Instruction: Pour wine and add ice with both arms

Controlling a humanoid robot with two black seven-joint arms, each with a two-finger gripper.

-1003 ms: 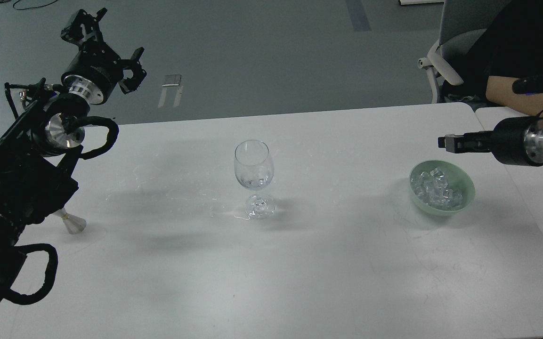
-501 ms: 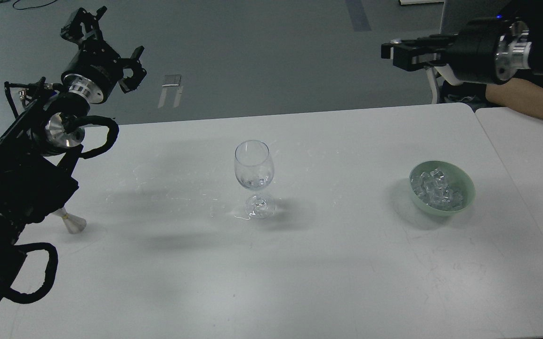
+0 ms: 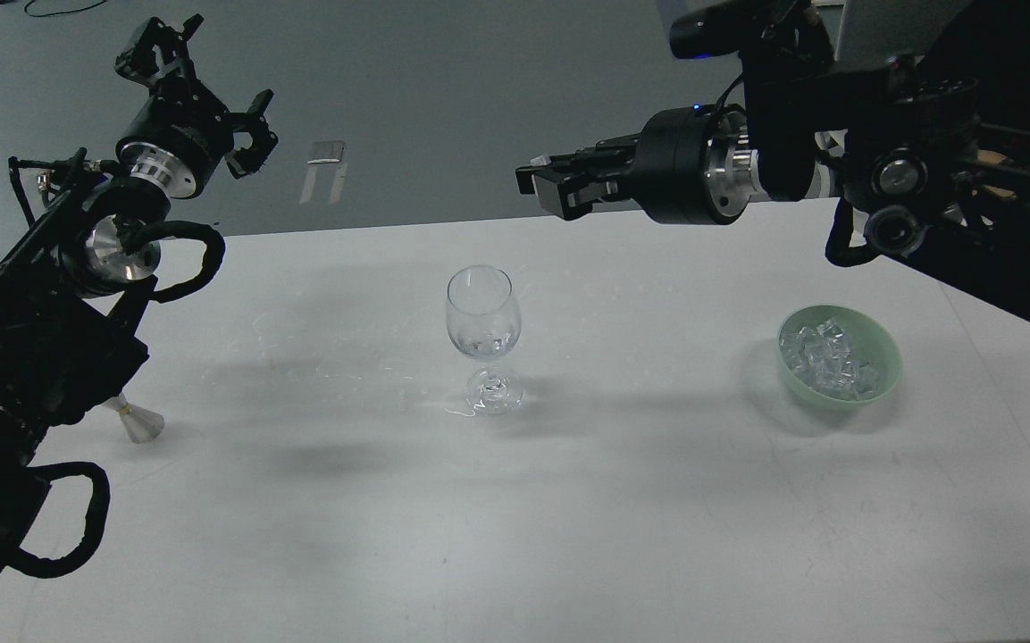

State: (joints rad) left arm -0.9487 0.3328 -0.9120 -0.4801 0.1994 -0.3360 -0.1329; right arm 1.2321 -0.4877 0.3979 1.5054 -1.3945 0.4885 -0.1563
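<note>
Glassy ice (image 3: 836, 359) fills the green bowl (image 3: 883, 386) at four o'clock from the wine glass (image 3: 482, 335). Cubes look slick and small; I'd pinch one across flat faces. My right gripper (image 3: 543, 183) hovers above; its fingers are closed.

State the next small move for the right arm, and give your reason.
Probably swing the right gripper left and down toward the wine glass: the ice goes there, the gripper is closed, and it hangs above the table's far edge, nearer the wine glass.
</note>
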